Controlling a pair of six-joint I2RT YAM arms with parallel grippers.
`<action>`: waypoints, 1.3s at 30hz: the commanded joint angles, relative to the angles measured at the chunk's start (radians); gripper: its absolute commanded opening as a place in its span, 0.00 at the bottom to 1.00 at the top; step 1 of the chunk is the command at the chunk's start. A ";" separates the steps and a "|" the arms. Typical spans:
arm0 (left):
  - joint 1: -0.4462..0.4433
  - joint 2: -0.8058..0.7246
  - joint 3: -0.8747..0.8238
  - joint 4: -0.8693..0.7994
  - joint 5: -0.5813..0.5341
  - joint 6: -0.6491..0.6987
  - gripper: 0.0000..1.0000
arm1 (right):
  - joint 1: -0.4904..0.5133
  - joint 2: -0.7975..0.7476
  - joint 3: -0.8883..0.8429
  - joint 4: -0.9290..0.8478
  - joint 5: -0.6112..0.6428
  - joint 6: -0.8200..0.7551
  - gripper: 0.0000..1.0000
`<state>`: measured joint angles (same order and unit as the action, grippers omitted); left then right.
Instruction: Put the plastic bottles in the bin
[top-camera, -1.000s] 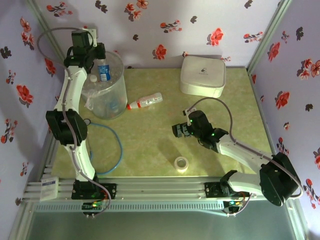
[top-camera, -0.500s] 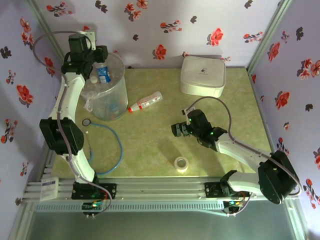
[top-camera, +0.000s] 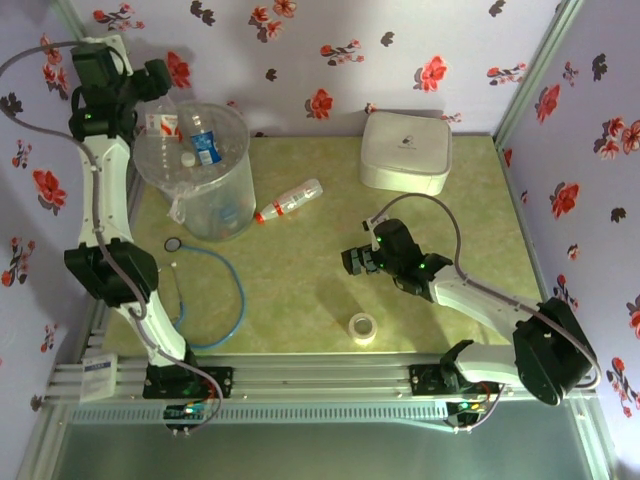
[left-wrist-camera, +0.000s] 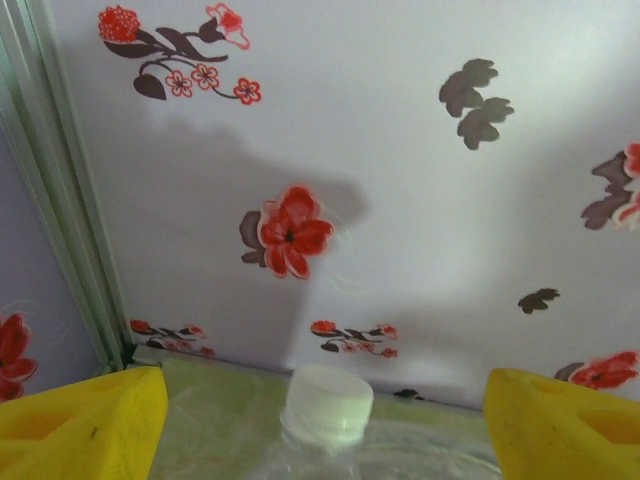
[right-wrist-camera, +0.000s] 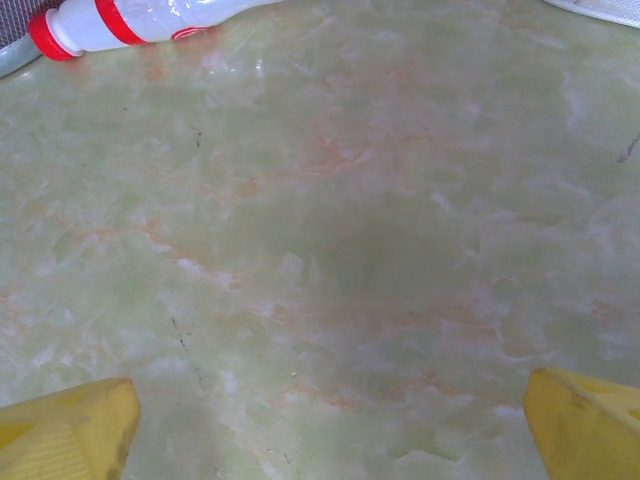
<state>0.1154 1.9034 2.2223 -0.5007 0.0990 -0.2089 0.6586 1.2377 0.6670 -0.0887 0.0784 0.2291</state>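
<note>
1. Since a second ago, my left end effector (top-camera: 152, 82) has opened and pulled back up-left of the bin (top-camera: 232, 200). Its fingers (left-wrist-camera: 85, 425) are spread wide.
2. Low between them sits a white bottle cap (left-wrist-camera: 328, 400), untouched.
3. One blue-labelled bottle (top-camera: 206, 146) rests inside the bin.
4. My right end effector (top-camera: 352, 262) hovers spread over the bare surface (right-wrist-camera: 330, 250).
5. One red-capped bottle (top-camera: 288, 202) lies on its side between the bin and that end effector.

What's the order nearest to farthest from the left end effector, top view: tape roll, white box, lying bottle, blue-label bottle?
From the left end effector:
1. Blue-label bottle, in the bin, back left.
2. Lying bottle, mid-table.
3. White box, back right.
4. Tape roll, near edge.
</note>
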 joint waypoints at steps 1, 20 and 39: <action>-0.013 0.102 0.119 -0.093 0.038 -0.020 0.84 | -0.002 -0.001 0.031 -0.027 0.000 -0.004 0.99; -0.013 0.050 -0.014 -0.085 0.073 0.053 0.34 | 0.001 0.018 0.037 -0.029 0.004 -0.001 0.99; -0.026 -0.421 -0.849 0.304 0.075 0.218 0.05 | 0.006 0.045 0.059 -0.032 -0.008 -0.008 0.99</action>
<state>0.0994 1.4773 1.4136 -0.0845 0.1627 -0.0921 0.6590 1.2720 0.6975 -0.1101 0.0780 0.2291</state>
